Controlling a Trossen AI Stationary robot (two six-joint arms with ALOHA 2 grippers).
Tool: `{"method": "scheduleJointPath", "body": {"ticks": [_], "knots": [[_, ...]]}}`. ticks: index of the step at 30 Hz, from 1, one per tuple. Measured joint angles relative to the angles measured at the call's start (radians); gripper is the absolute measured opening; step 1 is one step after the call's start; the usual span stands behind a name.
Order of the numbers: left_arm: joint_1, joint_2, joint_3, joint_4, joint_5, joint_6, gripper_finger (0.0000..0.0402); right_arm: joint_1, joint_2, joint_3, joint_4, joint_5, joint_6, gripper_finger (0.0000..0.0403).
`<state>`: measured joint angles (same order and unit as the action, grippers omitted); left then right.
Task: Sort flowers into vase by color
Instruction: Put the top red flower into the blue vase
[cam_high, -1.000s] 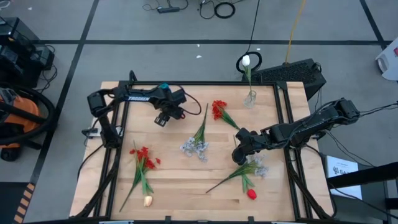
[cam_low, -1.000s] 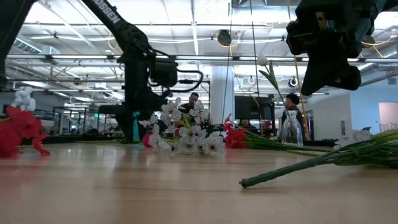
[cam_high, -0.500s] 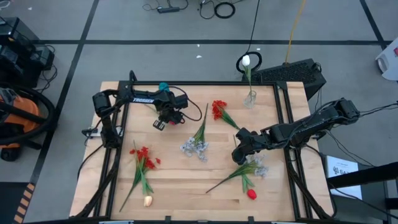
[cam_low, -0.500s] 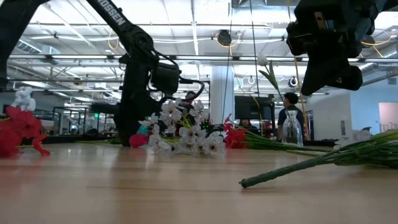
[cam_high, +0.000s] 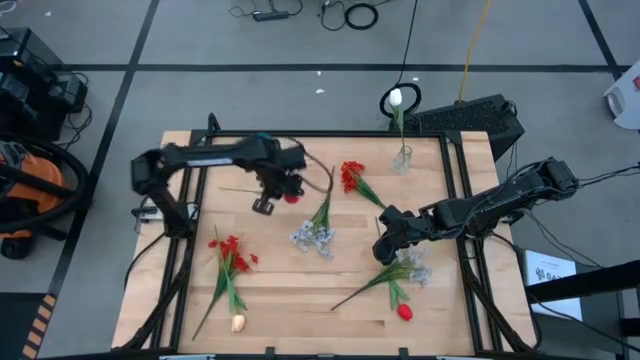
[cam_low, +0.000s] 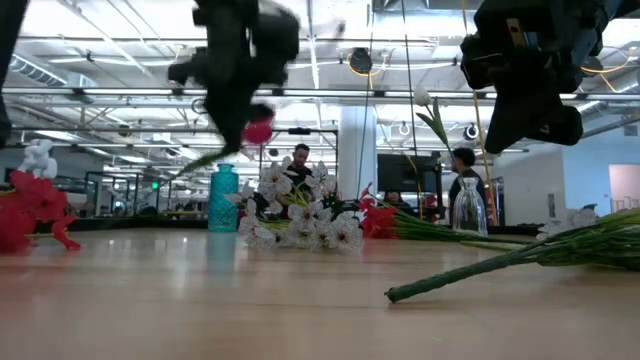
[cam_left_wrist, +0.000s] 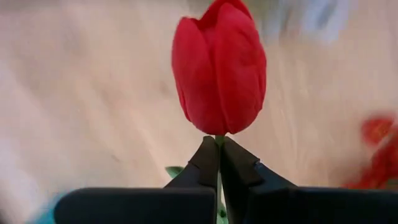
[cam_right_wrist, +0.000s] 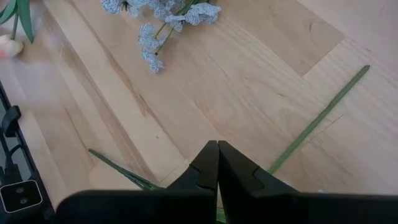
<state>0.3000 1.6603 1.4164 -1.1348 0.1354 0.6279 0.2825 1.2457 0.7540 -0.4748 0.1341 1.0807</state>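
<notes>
The left gripper (cam_left_wrist: 219, 152) holds its jaws clamped on a red tulip's (cam_left_wrist: 219, 68) stem, above the worktop (cam_high: 280, 300). The right gripper (cam_right_wrist: 217, 155) hovers with jaws together. No writing is legible.

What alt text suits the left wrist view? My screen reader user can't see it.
The left gripper is shut on the stem just under a red tulip, holding the bud upright above the blurred wooden table.

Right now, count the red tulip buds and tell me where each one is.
2: one red tulip in the left hand, held above the table; the other tulip lying on the table's right side, near its edge.
</notes>
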Motion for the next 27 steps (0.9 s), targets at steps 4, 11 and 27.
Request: {"method": "scheduleJointPath", "body": {"ticks": [4,11,27], "knots": [[0.04,-0.136,0.064,0.158,0.021,-0.046,0.0002,0.0,0.0,0.0,0.0,0.0,-0.002,0.0],[0.229,-0.37,0.078,0.514,0.084,-0.189,0.0001,0.0,0.0,0.0,0.0,0.005,-0.007,0.0],[0.57,-0.458,0.035,0.657,0.11,-0.412,0.0003,-0.002,0.0,0.0,0.001,0.053,-0.019,0.0]]}}
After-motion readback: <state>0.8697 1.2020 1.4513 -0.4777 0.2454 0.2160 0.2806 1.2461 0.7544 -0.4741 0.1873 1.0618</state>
